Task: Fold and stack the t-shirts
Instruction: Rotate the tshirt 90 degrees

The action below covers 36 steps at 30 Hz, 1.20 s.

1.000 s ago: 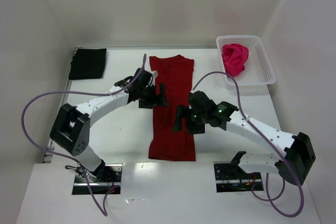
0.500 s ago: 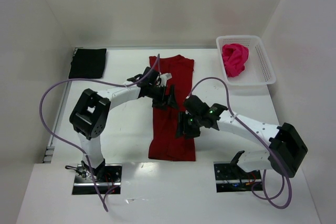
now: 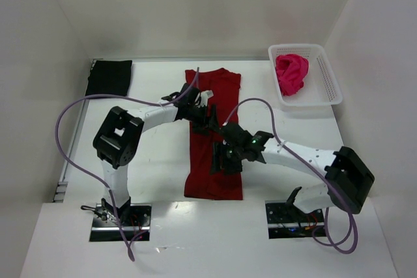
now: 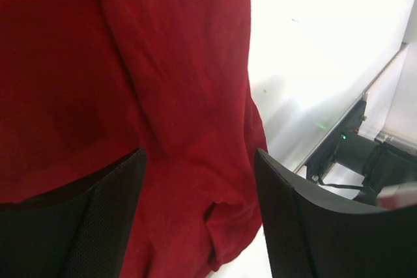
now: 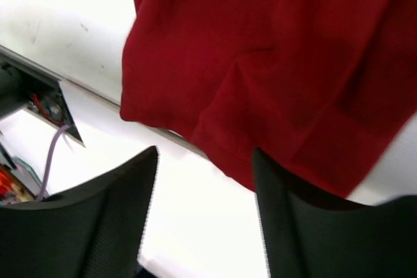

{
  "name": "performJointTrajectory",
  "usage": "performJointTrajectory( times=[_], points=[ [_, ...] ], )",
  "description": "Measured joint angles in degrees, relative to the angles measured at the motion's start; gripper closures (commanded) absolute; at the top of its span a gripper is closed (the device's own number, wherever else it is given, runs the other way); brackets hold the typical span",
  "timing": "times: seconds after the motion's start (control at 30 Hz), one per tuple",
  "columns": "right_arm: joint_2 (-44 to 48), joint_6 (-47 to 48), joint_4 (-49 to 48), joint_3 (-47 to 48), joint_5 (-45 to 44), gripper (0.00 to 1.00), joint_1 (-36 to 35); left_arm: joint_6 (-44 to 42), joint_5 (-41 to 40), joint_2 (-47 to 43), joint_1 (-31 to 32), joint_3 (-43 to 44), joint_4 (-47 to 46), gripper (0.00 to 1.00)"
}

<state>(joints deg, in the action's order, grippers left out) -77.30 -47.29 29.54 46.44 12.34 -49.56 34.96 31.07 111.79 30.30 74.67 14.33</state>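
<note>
A dark crimson t-shirt (image 3: 215,128) lies on the white table, folded into a long strip running from far to near. My left gripper (image 3: 213,122) hovers over its middle, open, with red cloth (image 4: 130,63) spread under the parted fingers (image 4: 104,226). Just nearer, my right gripper (image 3: 219,159) is also open; its view shows the shirt's near hem (image 5: 273,63) beyond its fingers (image 5: 306,226). A black t-shirt (image 3: 109,78) lies folded at the far left. The magenta-pink t-shirt (image 3: 291,73) sits crumpled in the basket.
The white lattice basket (image 3: 328,89) stands at the far right corner. White walls enclose the table on three sides. Purple cables loop from both arms. The arm base mounts (image 3: 120,216) sit at the near edge.
Both grippers have shifted a little over the red shirt, the left one rightward, the right one leftward and nearer. Their jaws have narrowed a little.
</note>
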Motion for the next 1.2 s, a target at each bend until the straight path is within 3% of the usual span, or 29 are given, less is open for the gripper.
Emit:
performJointTrajectory(
  times=[0.17, 0.5, 0.73, 0.93, 1.07, 1.2],
  points=[
    [-6.47, -0.17, -0.37, 1.79, -0.44, 0.30, -2.95, -0.07, -0.50, 2.51, 0.17, 1.66, -0.09, 0.25],
    [-12.15, -0.15, 1.38, 3.48, -2.99, 0.47, -5.46, -0.37, -1.01, 3.76, 0.28, 3.43, 0.00, 0.25],
    [-17.62, -0.42, 1.90, 8.31, -4.28, 0.52, -6.91, -0.44, -1.38, 4.48, 0.31, 3.56, 0.15, 0.27],
    [-19.63, -0.94, 2.08, 9.38, -4.83, 0.88, -8.28, -0.46, -1.88, 4.83, 0.31, 3.56, 0.17, 0.28],
    [-19.58, -1.51, 2.67, 9.38, -4.83, 0.99, -9.01, -0.35, -1.55, 6.23, 0.28, 3.80, 0.02, 0.29],
    [-17.88, -2.05, 3.56, 9.38, -3.76, 0.99, -9.18, -0.48, -1.64, 7.10, 0.31, 5.29, 0.02, 0.30]
  ],
)
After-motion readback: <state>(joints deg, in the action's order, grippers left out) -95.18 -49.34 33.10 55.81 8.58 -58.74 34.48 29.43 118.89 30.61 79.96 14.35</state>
